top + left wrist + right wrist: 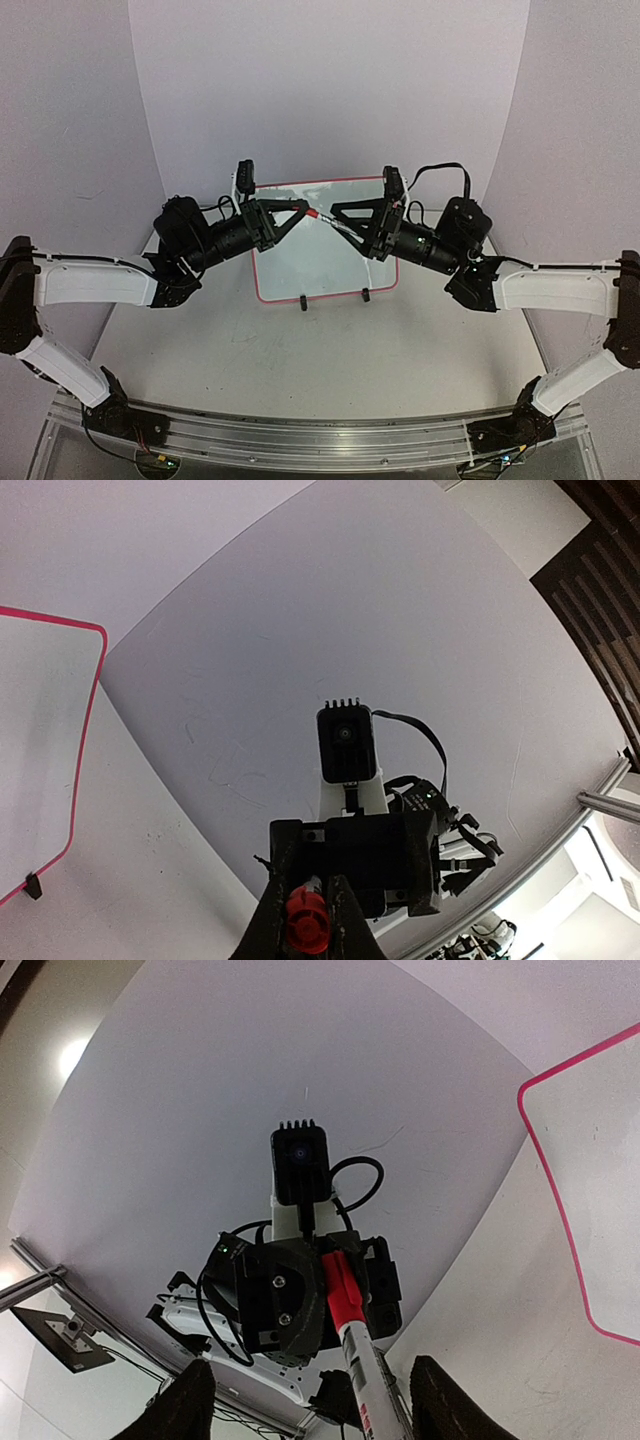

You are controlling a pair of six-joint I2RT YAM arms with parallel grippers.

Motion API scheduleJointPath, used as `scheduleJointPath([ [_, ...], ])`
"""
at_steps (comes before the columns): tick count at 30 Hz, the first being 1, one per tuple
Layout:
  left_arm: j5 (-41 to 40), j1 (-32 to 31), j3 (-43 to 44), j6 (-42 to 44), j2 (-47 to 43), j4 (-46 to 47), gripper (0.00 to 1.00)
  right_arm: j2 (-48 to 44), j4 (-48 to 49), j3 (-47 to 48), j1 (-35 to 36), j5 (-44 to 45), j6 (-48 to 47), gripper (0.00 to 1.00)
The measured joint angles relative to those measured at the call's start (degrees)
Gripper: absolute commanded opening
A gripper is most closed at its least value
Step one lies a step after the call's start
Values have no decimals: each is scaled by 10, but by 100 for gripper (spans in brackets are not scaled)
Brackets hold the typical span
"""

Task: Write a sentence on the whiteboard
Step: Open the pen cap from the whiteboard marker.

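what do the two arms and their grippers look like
The left arm and right arm match: white links, black joints and wrists. The left gripper and right gripper are black and tapered, with black cables looping behind.

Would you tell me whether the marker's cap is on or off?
On: the red cap sits on the marker, no tip showing.

The whiteboard (pixel 322 262) stands propped on the pale table (pixel 300 350).
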Motion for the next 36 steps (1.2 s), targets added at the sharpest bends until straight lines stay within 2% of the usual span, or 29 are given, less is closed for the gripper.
scheduleJointPath([
  [7, 2, 1, 1, -8, 9, 8, 0, 12, -5, 5, -1, -4, 2, 47],
  [14, 3, 2, 4, -15, 12, 14, 0, 14, -10, 7, -4, -4, 2, 30],
  [22, 7, 2, 5, -28, 14, 26, 0, 14, -10, 7, -6, -3, 5, 0],
  [36, 5, 15, -13, -41, -2, 23, 0, 6, 8, -18, 0, 19, 6, 0],
])
